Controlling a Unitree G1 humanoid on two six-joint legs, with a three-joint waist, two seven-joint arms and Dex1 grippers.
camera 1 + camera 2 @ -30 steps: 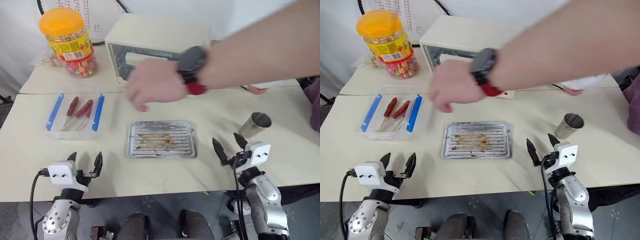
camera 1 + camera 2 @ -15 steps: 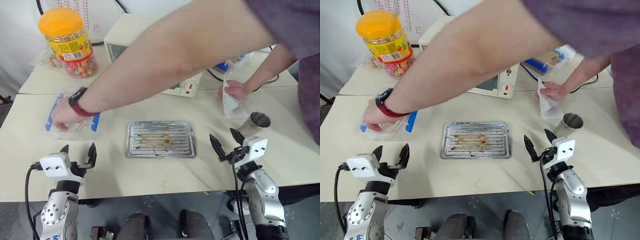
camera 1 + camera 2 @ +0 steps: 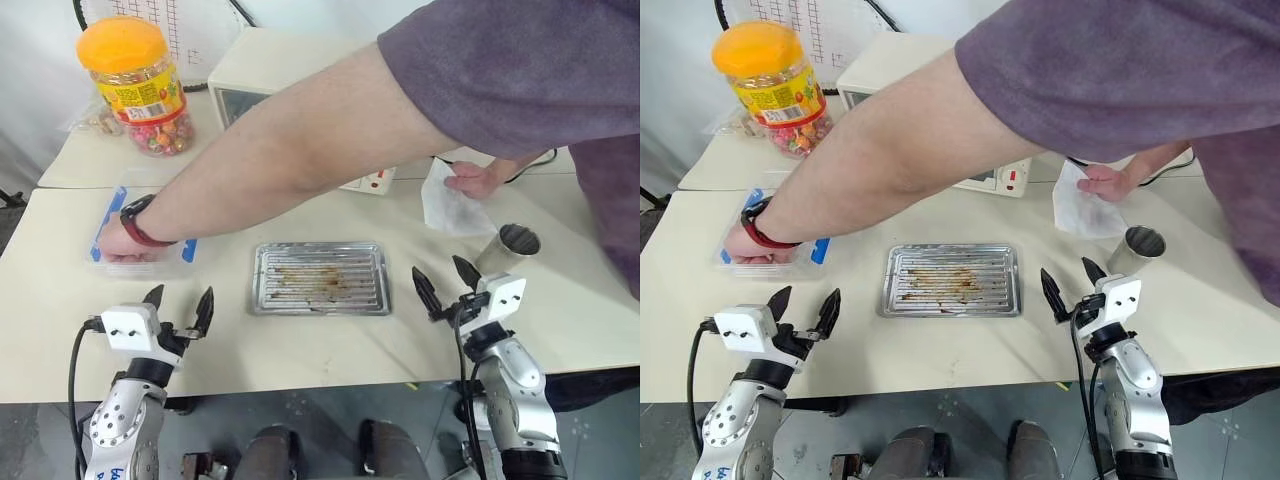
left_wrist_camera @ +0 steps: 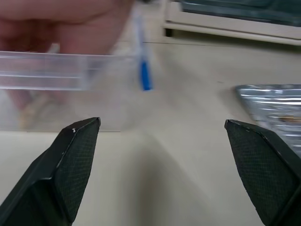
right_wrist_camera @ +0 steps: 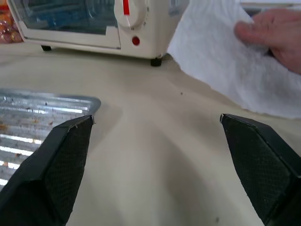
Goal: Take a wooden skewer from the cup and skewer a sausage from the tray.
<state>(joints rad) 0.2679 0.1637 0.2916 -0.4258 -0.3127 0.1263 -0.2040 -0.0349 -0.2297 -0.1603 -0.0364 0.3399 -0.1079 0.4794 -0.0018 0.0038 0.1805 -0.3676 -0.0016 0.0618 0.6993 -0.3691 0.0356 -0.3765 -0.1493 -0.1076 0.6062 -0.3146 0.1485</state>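
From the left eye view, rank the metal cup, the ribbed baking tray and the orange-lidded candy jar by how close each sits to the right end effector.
1. The small silver-grey metal cup, just beyond the right end effector, on its outer side.
2. The shallow ribbed silver baking tray, beside it toward the table's middle; close to the cup's rank.
3. The orange-lidded candy jar, clearly farthest, at the far left corner.

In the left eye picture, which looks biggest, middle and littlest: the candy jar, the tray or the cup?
1. Candy jar, a little bigger than the tray, though it stands farther back
2. Tray
3. Cup, clearly the smallest
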